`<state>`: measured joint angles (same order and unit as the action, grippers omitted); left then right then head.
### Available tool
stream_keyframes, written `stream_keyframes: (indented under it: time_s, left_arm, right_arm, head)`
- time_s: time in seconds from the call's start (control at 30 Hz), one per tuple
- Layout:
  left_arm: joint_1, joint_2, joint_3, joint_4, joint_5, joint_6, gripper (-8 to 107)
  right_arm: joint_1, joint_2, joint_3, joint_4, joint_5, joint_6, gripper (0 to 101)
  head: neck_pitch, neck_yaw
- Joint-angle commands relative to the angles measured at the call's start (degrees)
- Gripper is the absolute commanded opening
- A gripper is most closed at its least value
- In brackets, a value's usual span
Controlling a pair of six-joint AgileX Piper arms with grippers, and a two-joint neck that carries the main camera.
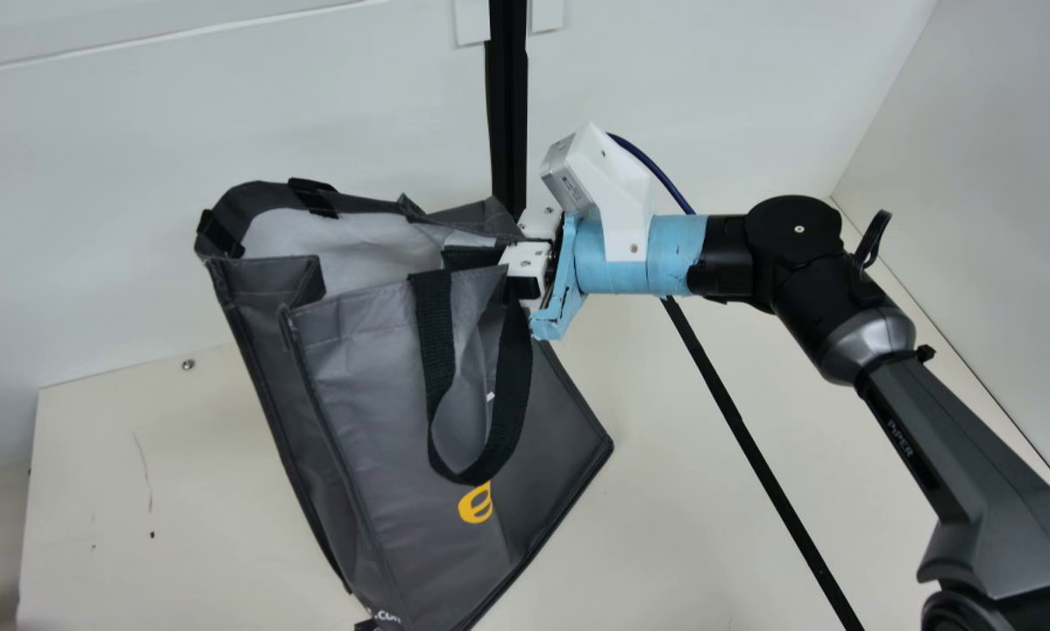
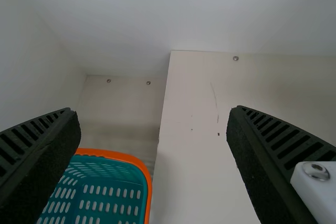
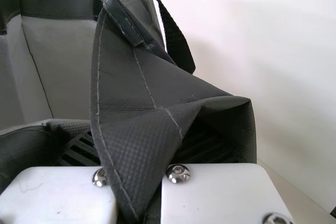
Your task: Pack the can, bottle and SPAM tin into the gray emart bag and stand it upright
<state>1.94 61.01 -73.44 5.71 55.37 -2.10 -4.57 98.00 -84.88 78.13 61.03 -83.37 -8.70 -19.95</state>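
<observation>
Gray bag [image 1: 376,368] tilted over the table [image 1: 139,491], one side of its open top pinched by the right hand [image 1: 525,263].
The left hand [image 2: 152,110] is spread wide; an orange-rimmed basket [image 2: 149,187] is beside the table.

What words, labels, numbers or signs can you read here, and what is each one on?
"e", in yellow, on the gray bag.
".co", in white at the gray bag's lower edge; the rest is unclear.
"PiPER", on my right arm.
Print on the white wrist camera: too small to read.
</observation>
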Motion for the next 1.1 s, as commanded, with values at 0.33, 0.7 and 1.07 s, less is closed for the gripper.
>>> stream_keyframes:
  time_s: [0.33, 0.7, 1.07]
  left_arm:
    - [0.00, 0.00, 0.00, 0.00, 0.00, 0.00, 90]
    - [0.00, 0.00, 0.00, 0.00, 0.00, 0.00, 90]
    - [0.00, 0.00, 0.00, 0.00, 0.00, 0.00, 90]
  right_arm:
    - [-1.09, -2.39, -0.98, -3.52, -0.79, 1.15, 0]
    - [-6.76, -2.80, -5.17, -9.18, -1.66, 1.76, 0]
    - [-13.18, -2.46, -7.51, -11.34, -2.04, 2.01, 0]
  head:
    - [-1.30, -0.05]
    - [-1.30, -0.05]
    - [-1.30, -0.05]
